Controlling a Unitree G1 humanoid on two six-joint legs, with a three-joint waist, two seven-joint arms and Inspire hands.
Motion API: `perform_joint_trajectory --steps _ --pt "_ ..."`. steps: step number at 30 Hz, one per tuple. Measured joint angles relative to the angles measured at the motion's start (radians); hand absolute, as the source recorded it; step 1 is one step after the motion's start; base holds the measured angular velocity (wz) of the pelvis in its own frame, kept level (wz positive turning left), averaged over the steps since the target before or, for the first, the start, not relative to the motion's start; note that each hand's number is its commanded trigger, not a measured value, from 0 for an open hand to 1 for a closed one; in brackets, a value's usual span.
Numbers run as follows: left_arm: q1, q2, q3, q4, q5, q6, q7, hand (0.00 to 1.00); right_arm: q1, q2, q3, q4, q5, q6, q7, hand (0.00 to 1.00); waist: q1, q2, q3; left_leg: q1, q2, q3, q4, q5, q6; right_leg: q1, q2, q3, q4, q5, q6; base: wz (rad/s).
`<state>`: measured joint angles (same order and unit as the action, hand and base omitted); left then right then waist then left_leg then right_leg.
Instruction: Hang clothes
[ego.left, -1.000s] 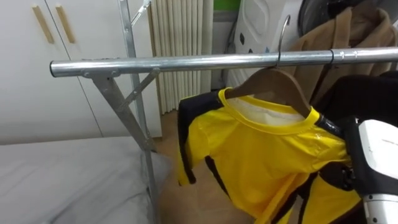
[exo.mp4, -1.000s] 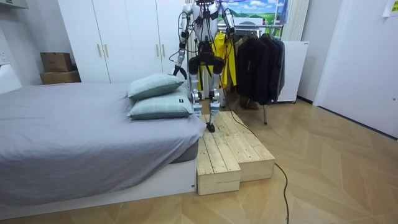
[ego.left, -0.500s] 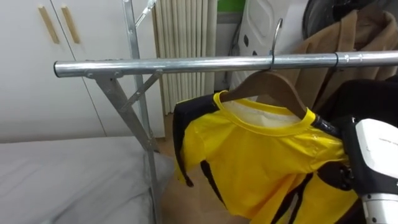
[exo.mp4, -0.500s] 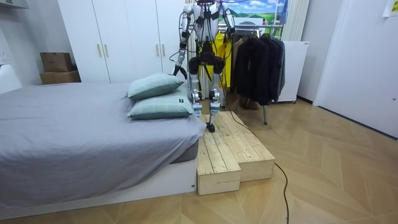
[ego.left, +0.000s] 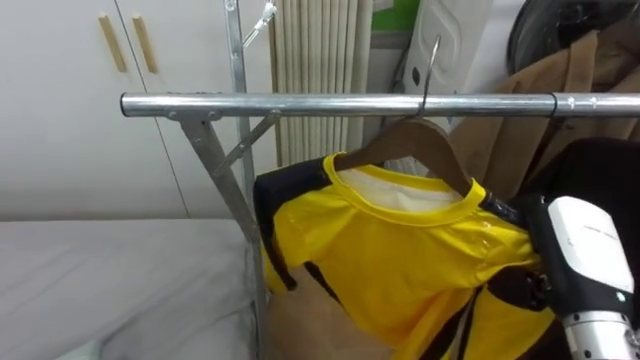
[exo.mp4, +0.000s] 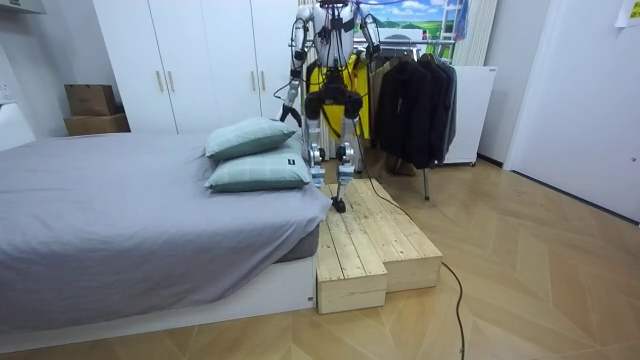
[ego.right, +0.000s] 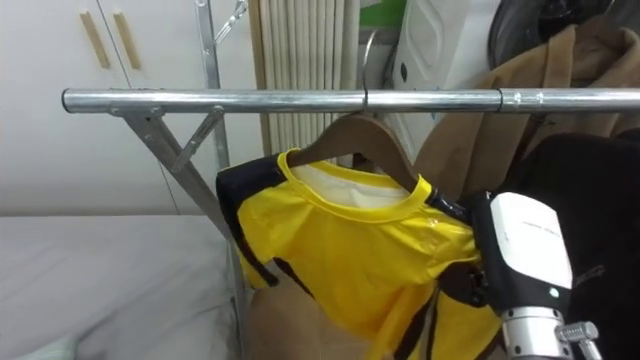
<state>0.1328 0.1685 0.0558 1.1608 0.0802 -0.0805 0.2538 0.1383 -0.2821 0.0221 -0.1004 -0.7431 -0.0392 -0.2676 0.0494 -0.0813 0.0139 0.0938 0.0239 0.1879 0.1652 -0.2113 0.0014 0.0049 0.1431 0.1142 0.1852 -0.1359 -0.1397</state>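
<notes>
Edging left since a second ago, the hanger (ego.left: 420, 140) is at the rail (ego.left: 300, 104), not yet hooked on it, up-left of our right hand (ego.left: 575, 240). Our left hand (exo.mp4: 284, 113) hangs idle. On the hanger, the shirt (ego.left: 400, 250) drapes against the right hand's left side; its grip we cannot tell. Hanging is not done; next we bring the hook onto the rail.

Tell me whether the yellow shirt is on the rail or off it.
Off: the yellow shirt drapes a wooden hanger whose hook is not yet over the metal rail.
</notes>
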Motion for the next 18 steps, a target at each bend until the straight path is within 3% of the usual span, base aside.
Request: perform_joint_trajectory --steps 5,16,18 --pt "-0.001 -0.002 0.000 0.000 0.000 -0.006 -0.002 0.00 -0.032 -0.001 0.002 0.000 0.010 -0.036 0.002 1.00 0.015 -0.001 -0.0006 0.000 0.000 -0.002 0.000 0.000 0.000 0.001 0.000 -0.003 -0.002 0.001 -0.001 0.03" --pt "-0.012 -0.005 0.003 0.002 0.002 0.001 0.006 0.00 -0.047 0.003 0.035 0.051 0.150 -0.047 0.034 1.00 0.030 0.002 -0.0033 -0.001 -0.001 -0.012 0.000 0.001 -0.002 0.001 -0.003 -0.013 -0.001 0.001 -0.001 0.02" --pt "-0.018 -0.015 0.021 0.002 0.012 0.006 0.008 0.00 -0.050 0.002 0.035 0.083 0.199 -0.047 0.053 1.00 0.039 0.007 -0.0074 -0.001 -0.002 -0.015 0.000 0.001 -0.002 0.002 -0.004 -0.017 0.000 0.001 -0.001 0.05"
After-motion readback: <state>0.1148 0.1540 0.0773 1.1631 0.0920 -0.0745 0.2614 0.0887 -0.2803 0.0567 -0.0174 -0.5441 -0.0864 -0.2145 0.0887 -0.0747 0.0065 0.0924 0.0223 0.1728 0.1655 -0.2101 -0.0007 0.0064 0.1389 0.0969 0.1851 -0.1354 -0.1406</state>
